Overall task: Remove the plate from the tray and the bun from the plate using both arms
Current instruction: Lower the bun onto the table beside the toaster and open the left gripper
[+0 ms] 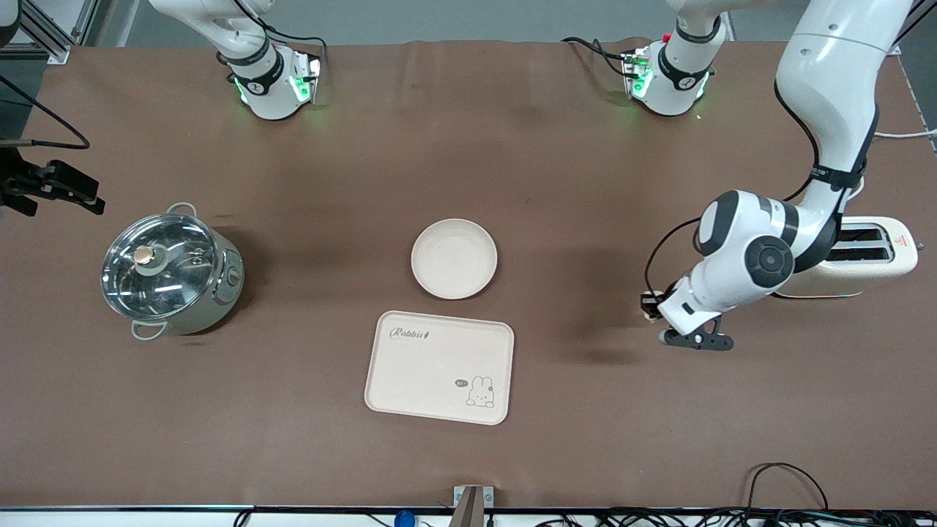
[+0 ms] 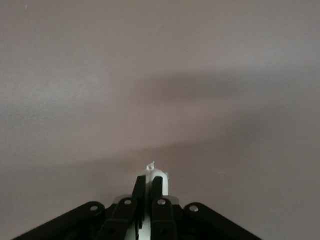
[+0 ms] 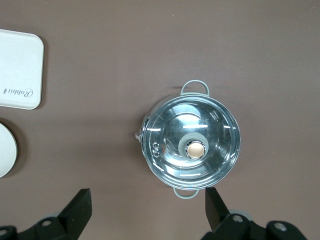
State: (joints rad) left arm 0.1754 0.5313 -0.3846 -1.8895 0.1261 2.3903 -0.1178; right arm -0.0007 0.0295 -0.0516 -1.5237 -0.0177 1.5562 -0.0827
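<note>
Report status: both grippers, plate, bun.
Left gripper shut on bun, over bare table near toaster. Right gripper open, high over lidded pot. Plate on table beside tray, nothing on either.

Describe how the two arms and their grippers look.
Both arms are glossy white with black joint bands, on bases lit green; a black cable runs along the left arm. The left gripper and right gripper have flat matte-black fingers on bolted black brackets.

left gripper (image 2: 148,187) clamped, right gripper (image 3: 147,210) spread wide
</note>
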